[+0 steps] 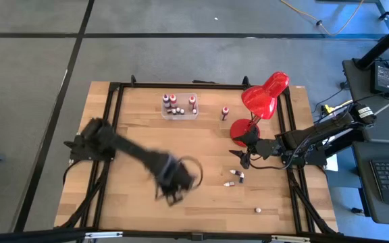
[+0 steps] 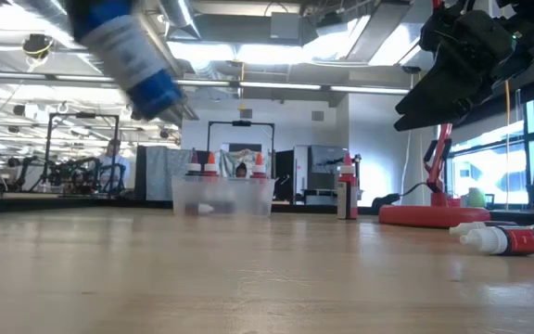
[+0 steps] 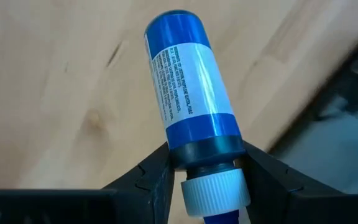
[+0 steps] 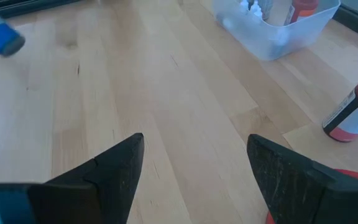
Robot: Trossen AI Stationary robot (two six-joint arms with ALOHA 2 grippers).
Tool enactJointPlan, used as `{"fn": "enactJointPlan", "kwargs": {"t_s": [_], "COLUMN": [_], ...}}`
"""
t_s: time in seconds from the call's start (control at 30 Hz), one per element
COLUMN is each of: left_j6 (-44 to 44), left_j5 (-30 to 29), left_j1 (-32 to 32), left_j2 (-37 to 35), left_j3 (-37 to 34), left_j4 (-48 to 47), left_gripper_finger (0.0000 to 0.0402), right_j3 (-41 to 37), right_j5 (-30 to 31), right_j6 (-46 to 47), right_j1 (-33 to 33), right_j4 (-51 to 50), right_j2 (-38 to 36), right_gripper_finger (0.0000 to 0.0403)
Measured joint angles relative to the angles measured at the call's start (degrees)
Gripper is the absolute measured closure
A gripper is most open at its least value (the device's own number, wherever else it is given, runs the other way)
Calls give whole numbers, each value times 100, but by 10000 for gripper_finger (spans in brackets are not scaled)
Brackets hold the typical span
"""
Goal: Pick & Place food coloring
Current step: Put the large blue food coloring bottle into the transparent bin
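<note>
While I look down from the high camera, my left gripper (image 1: 174,181) hangs over the table's (image 1: 134,142) near middle, blurred, so what it carries is hard to make out there. My right gripper (image 1: 240,156) sits beside the lamp (image 1: 261,101), with three small bottles (image 1: 234,178) lying just in front of it and a clear box (image 1: 179,106) of bottles at the far edge.

From the low camera, the blue bottle (image 2: 130,54) hangs tilted, well above the wood.

On the left wrist camera, my fingers (image 3: 151,180) pinch the blue bottle at its neck, just above the white cap (image 3: 213,191).

On the right wrist camera, my right fingers (image 4: 114,168) stand spread wide, holding nothing.
</note>
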Motion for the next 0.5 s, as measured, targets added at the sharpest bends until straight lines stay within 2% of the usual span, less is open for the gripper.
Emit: {"fn": "enactJointPlan", "kwargs": {"t_s": [0.1, 0.2, 0.23, 0.3, 0.5], "left_j6": [600, 1109, 1317, 1639, 2217], "left_j5": [945, 1526, 1612, 1823, 1846], "left_j1": [800, 1499, 1718, 2092, 2878], "left_j2": [-151, -143, -110, -80, 146], "left_j3": [1, 2, 2, -133, -171], "left_j4": [-424, -1362, -1617, -1503, -1457], "left_gripper_finger": [256, 257, 257, 257, 257], "right_j3": [0, 0, 0, 0, 0], "right_j5": [0, 0, 2, 2, 4], "right_j6": [0, 1, 1, -4, 0], "right_j1": [-1, 0, 0, -1, 1], "right_j4": [0, 0, 0, 2, 14], "right_j2": [0, 0, 0, 0, 0], "right_gripper_finger": [114, 114, 114, 114, 114]}}
